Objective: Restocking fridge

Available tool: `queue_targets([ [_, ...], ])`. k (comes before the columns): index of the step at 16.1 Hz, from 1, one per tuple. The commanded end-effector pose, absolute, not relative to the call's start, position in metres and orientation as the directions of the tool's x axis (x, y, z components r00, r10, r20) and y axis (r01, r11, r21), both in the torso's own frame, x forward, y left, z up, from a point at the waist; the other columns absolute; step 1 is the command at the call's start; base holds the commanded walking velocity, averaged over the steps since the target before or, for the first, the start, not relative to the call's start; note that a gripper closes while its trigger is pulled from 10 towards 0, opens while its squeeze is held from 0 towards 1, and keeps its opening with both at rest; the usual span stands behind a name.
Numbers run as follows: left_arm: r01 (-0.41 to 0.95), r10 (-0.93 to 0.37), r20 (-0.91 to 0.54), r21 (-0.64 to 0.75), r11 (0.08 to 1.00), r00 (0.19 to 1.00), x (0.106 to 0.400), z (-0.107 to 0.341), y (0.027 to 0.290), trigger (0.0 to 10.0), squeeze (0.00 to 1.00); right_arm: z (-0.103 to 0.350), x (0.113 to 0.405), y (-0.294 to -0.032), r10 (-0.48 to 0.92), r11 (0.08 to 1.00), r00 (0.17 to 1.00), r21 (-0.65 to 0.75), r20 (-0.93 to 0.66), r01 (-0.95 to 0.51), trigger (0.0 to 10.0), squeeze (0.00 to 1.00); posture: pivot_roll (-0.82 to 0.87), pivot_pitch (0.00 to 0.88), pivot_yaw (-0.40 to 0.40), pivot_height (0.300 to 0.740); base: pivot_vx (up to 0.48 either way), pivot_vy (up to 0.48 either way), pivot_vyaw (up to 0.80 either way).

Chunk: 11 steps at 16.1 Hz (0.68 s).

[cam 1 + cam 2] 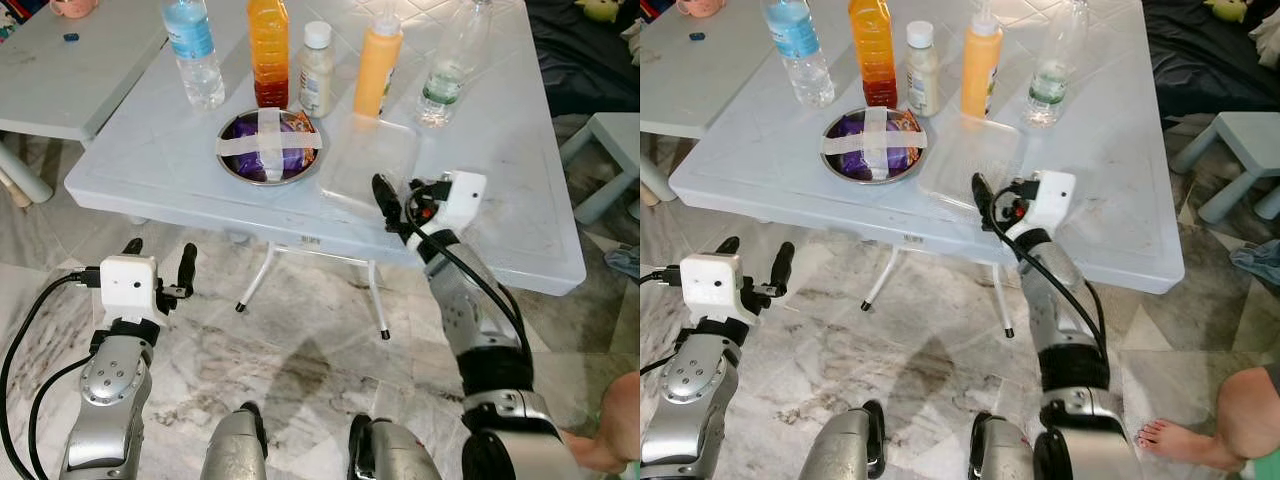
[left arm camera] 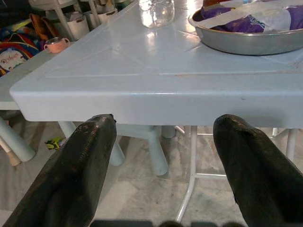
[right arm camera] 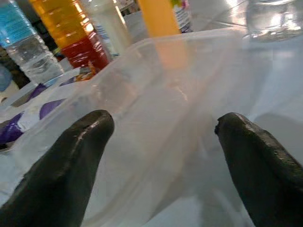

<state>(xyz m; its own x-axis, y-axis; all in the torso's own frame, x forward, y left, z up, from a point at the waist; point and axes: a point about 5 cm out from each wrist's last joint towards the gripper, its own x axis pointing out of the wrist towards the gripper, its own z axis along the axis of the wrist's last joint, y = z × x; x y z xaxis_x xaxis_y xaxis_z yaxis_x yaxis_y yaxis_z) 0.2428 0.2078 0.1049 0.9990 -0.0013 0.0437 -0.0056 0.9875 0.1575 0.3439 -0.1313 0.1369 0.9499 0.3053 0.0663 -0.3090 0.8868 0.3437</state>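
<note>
A clear plastic container [image 1: 368, 160] lies on the pale blue table [image 1: 150, 150], near its front edge. My right gripper [image 1: 396, 192] is open at the container's near rim, a finger to each side, and the container [image 3: 156, 94] sits just ahead of the fingers in the right wrist view. A taped metal bowl [image 1: 268, 146] holding a purple pack sits to its left. Behind stand a water bottle [image 1: 195, 55], an orange-red juice bottle [image 1: 268, 50], a small white bottle [image 1: 316, 70], an orange squeeze bottle [image 1: 378, 65] and a clear bottle [image 1: 445, 70]. My left gripper [image 1: 158, 262] is open in front of the table's front edge.
A second low table [image 1: 60, 70] stands at the left and a pale stool [image 1: 610, 140] at the right. The table's white legs [image 1: 255, 285] stand on the marble floor between my arms. A person's bare foot [image 1: 1185, 435] is on the floor at the lower right.
</note>
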Motion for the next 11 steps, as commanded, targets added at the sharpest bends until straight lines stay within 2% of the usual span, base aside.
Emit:
queue_targets([
  [1, -0.014, 0.008, 0.041, 0.162, 0.987, 0.999, 0.241, 0.106, 0.210, 10.0, 0.00, 0.137, 0.345, -0.125, 0.336, 0.866, 0.939, 0.369, 0.071, -0.338, 0.0, 0.00, 0.11, 0.183, 0.023, 0.740, 0.000, 0.000, 0.00],
  [2, -0.015, 0.008, 0.044, 0.162, 0.987, 0.999, 0.241, 0.107, 0.210, 10.0, 0.00, 0.138, 0.344, -0.121, 0.347, 0.860, 0.934, 0.370, 0.078, -0.351, 1.5, 0.00, 0.11, 0.183, 0.024, 0.740, 0.000, 0.000, 0.00],
  [3, -0.015, 0.008, 0.045, 0.163, 0.987, 0.999, 0.241, 0.107, 0.210, 10.0, 0.00, 0.137, 0.343, -0.119, 0.355, 0.855, 0.932, 0.378, 0.071, -0.354, 10.0, 0.00, 0.12, 0.185, 0.024, 0.740, 0.000, 0.000, 0.00],
  [9, -0.006, -0.001, 0.039, 0.167, 0.986, 0.999, 0.240, 0.106, 0.209, 10.0, 0.00, 0.130, 0.344, -0.113, 0.335, 0.783, 0.942, 0.548, 0.029, -0.296, 10.0, 0.00, 0.12, 0.186, 0.026, 0.740, 0.000, 0.000, 0.00],
  [10, -0.002, -0.004, 0.037, 0.167, 0.986, 0.999, 0.241, 0.106, 0.208, 10.0, 0.00, 0.125, 0.344, -0.109, 0.343, 0.764, 0.939, 0.583, -0.001, -0.278, 0.0, 0.00, 0.12, 0.183, 0.025, 0.740, 0.000, 0.000, 0.00],
  [11, -0.001, -0.005, 0.037, 0.167, 0.986, 0.999, 0.241, 0.106, 0.208, 10.0, 0.00, 0.123, 0.344, -0.107, 0.343, 0.760, 0.939, 0.590, -0.011, -0.271, 0.0, 0.00, 0.12, 0.183, 0.025, 0.740, 0.000, 0.000, 0.00],
])
